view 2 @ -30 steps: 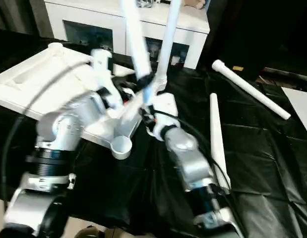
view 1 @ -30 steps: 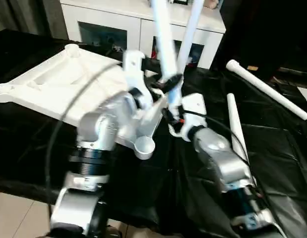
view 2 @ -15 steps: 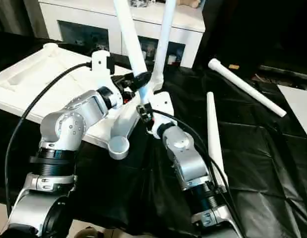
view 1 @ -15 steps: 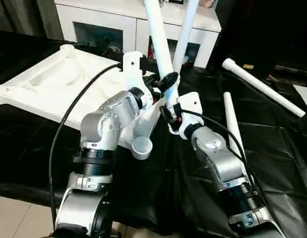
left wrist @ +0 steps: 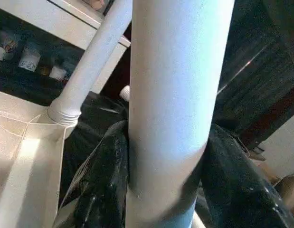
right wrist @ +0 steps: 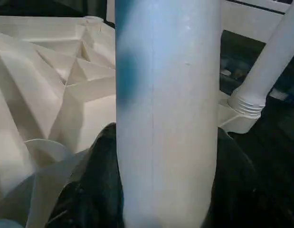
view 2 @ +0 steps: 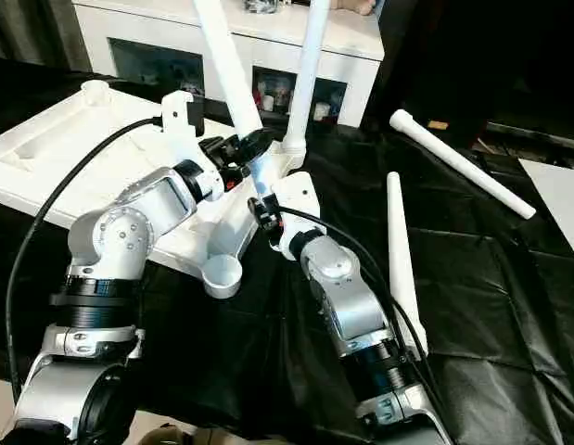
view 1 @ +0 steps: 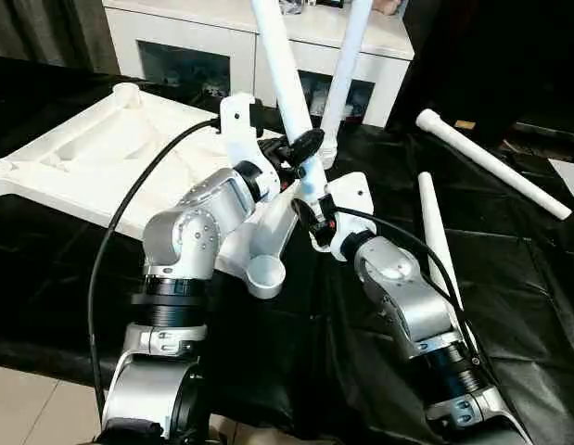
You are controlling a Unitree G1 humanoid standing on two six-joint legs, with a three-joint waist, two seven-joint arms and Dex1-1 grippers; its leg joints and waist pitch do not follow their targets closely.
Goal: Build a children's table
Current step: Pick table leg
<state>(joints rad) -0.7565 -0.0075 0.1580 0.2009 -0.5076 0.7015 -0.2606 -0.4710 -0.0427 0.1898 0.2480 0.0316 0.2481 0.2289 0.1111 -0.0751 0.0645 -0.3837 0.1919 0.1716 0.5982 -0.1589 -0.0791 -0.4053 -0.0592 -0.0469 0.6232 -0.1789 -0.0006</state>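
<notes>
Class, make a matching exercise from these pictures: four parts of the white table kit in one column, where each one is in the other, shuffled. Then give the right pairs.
Things
1. tabletop
2. held leg
3. fitted leg
4. loose leg

Places
A. standing in a far corner socket of the tabletop
B. lying flat on the black sheet, beside the right forearm
C. upside down, ribs showing
D. gripped between both claws, left claw above right claw

Pairs: 1-C, 2-D, 3-A, 4-B

Held leg [view 1: 285, 83] top cut off
</notes>
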